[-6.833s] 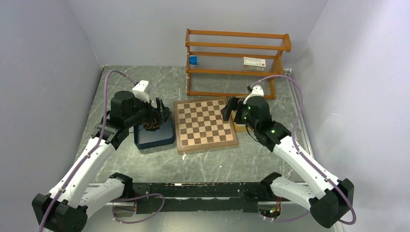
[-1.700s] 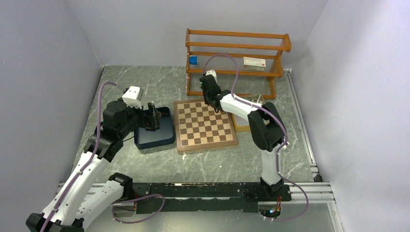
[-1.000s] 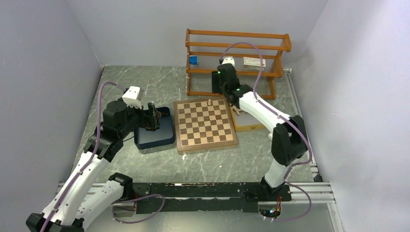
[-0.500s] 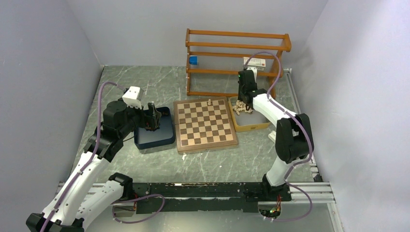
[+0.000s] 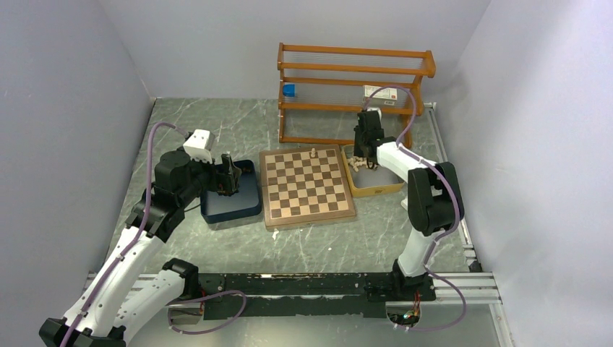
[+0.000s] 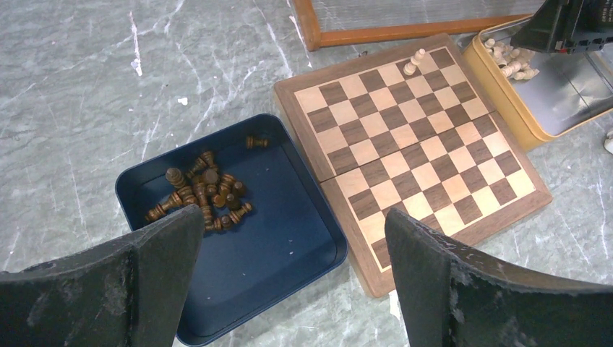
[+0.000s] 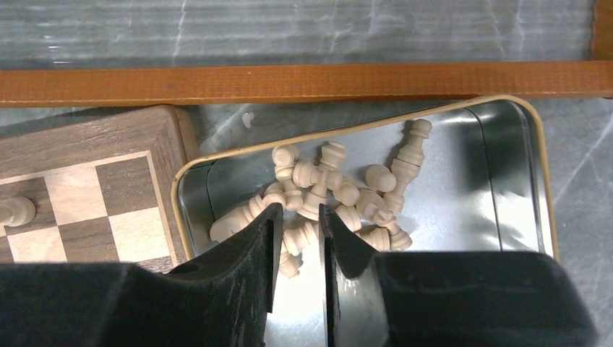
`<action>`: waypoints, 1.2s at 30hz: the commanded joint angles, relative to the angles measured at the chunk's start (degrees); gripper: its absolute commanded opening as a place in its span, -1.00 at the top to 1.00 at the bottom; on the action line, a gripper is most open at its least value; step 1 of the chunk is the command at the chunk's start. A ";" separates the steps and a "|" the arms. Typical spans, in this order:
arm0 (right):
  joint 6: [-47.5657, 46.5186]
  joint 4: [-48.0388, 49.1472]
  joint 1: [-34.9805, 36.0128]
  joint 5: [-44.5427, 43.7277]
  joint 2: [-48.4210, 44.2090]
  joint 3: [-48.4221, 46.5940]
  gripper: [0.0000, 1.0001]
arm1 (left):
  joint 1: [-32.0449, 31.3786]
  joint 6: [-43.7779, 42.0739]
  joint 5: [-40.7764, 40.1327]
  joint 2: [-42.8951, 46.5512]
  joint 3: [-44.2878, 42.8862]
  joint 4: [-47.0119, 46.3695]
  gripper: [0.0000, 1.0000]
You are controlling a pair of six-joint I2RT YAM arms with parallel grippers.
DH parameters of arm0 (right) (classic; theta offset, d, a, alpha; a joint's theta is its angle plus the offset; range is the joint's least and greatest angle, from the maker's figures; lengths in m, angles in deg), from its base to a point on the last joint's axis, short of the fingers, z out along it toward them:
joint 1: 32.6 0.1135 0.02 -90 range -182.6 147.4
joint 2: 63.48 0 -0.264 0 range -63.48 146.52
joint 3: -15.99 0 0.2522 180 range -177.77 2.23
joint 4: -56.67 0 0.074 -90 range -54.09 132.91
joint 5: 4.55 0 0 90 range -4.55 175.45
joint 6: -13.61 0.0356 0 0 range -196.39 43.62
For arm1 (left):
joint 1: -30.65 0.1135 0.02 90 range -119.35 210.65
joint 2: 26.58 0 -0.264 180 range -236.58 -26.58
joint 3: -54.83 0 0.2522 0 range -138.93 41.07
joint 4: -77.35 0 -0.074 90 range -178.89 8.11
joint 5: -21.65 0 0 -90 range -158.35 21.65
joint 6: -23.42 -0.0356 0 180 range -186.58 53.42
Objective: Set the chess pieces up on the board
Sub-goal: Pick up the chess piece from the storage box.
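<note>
The board (image 5: 307, 184) lies mid-table with one cream piece (image 5: 312, 153) upright on its far edge row; the left wrist view shows the same piece (image 6: 414, 63). Dark chess pieces (image 6: 202, 195) lie heaped in the blue tray (image 6: 267, 238). Above that tray my left gripper (image 6: 293, 217) hangs wide open and holds nothing. Cream chess pieces (image 7: 340, 191) lie piled in the tan tray (image 7: 470, 217). My right gripper (image 7: 298, 211) is low over that pile, jaws a narrow gap apart. One lying piece shows in the gap; a grip on it cannot be made out.
A wooden rack (image 5: 354, 94) stands just behind the board and tan tray, holding a small blue block (image 5: 289, 90) and a white box (image 5: 379, 92). Its lower rail (image 7: 303, 81) runs close behind the right gripper. Grey walls close in both sides.
My right arm swung from the board's far edge, where the cream piece stays standing, over to the tan tray and dropped toward the pile, its jaws narrowing. The left arm has shifted a little.
</note>
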 commanded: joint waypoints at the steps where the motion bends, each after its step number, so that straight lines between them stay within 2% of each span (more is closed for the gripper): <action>1: -1.11 2.80 -0.19 2.29 1.39 0.53 0.42 | -0.30 -0.88 0.14 0.09 0.29 -1.23 -0.99; 20: -1.12 2.64 -0.19 4.00 4.42 -1.22 0.40 | -0.30 -0.84 0.14 0.00 0.34 -1.41 -0.99; 36: -0.06 1.19 1.34 1.62 0.88 -1.67 0.39 | -0.28 -0.89 0.14 0.09 0.29 -1.32 -0.99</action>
